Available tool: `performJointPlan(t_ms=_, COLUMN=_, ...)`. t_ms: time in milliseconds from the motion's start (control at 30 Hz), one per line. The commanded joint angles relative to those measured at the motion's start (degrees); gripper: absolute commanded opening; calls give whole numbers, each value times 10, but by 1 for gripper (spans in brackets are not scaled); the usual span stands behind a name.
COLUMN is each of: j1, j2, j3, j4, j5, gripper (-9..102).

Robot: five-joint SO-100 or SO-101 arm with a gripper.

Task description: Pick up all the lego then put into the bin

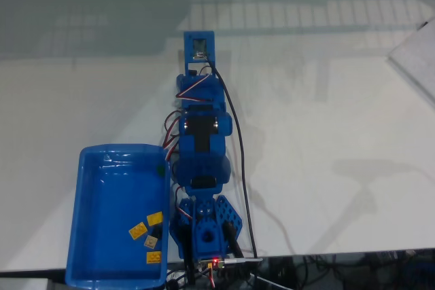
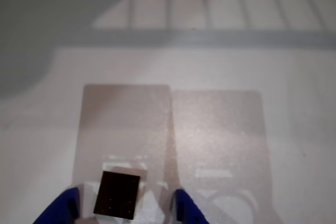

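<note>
White table (image 1: 326, 100) wide open ahead of my arm, bin (image 1: 102, 188) at near edge holding lego (image 1: 155, 219), gripper (image 2: 126, 211) fingers apart around black square (image 2: 117, 194).

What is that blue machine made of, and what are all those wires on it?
The arm is chunky bright-blue plastic with black motor blocks set in its joints. A black cable runs along it, with thin red-and-white wires looping at the joints. A small red light glows at its base. The gripper has two rounded blue fingertips.
</note>
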Motion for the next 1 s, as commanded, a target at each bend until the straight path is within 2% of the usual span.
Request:
performJointPlan(t_ms=0, j1=-10, j2=-2, j3=-29, j4=-6, j5=-4, gripper=21)
performJointPlan(t_ms=233, j1=-11, j2=-6, j3=-29, j4=-6, j5=-13, gripper=0)
performJointPlan(t_ms=600, j1=-14, j2=-1, j3=-28, j4=-7, j5=-7, gripper=0)
performJointPlan(t_ms=767, j1=-34, j2=78, j3=-25, j4=-1, j5=33, gripper=0)
performJointPlan(t_ms=867, j1=-62, j2=186, j3=-25, j4=54, j5=65, gripper=0)
performJointPlan(t_ms=967, j1=-105, j2=326, j3=-26, j4=163, j5=97, gripper=0)
